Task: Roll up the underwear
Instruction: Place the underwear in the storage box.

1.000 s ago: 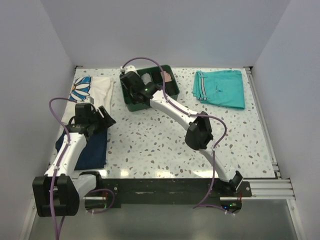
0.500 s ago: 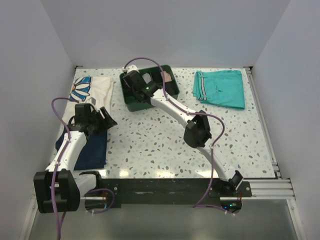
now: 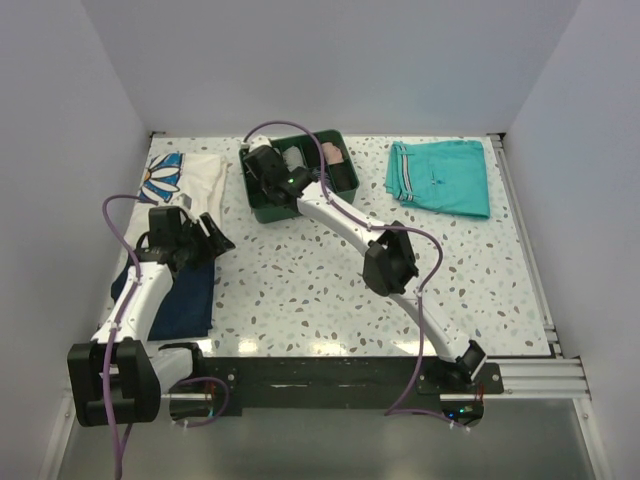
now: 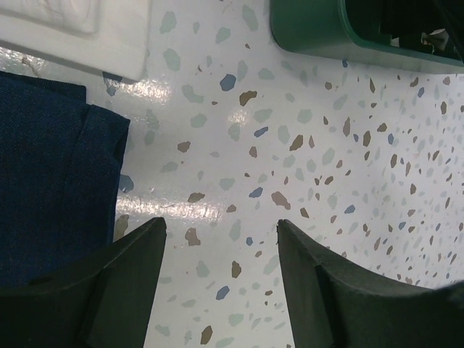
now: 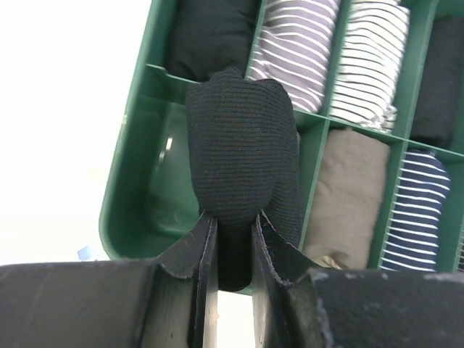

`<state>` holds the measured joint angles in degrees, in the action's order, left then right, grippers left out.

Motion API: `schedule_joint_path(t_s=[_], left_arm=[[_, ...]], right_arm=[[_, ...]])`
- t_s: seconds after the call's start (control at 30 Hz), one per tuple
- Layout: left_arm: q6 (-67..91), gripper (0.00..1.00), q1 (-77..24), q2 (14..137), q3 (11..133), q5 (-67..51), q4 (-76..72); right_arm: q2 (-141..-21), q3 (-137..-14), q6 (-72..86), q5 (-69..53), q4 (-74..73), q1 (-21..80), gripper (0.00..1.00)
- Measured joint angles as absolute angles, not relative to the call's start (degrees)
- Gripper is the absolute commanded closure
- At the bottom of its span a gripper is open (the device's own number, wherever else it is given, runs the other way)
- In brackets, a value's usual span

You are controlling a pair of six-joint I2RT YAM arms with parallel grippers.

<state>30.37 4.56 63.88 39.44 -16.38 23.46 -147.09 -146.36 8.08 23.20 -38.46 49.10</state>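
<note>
Clamping right gripper point(image 5: 232, 221) jaws on the rolled underwear point(image 5: 243, 145), bundle jutting ahead of the fingertips point(image 5: 203, 250), above a corner cell of the tray point(image 5: 127, 181). Probably needing a straight descent, keeping the squeeze until seated, steering off the divider point(image 5: 312, 148). Hovering left gripper point(image 4: 220, 232) jaws spread, nothing between them.

White speckled terrazzo desk point(image 3: 300, 290), glossy, with light glare toward its 6 o'clock edge. Plain pale grey walls point(image 3: 300, 60) at 9, 12 and 3 o'clock. Black rail point(image 3: 530, 375) at 6.

The underwear point(image 5: 243, 145), rolled black, stands over a green bin point(image 5: 122, 206).
</note>
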Motion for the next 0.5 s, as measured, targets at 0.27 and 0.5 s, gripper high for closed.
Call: schedule_joint_path(t_s=[0.27,0.5], left_arm=[[30.37,0.32,4.89,63.90,38.87,-17.12,23.16],[30.37,0.32,5.15,64.49,38.63,-17.85,23.07]], right_arm=[[-148.40,-147.52,9.69,18.59,-36.88,49.15,0.95],[-150.36,-148.18,11.03,16.32,-35.03,49.30,0.94]])
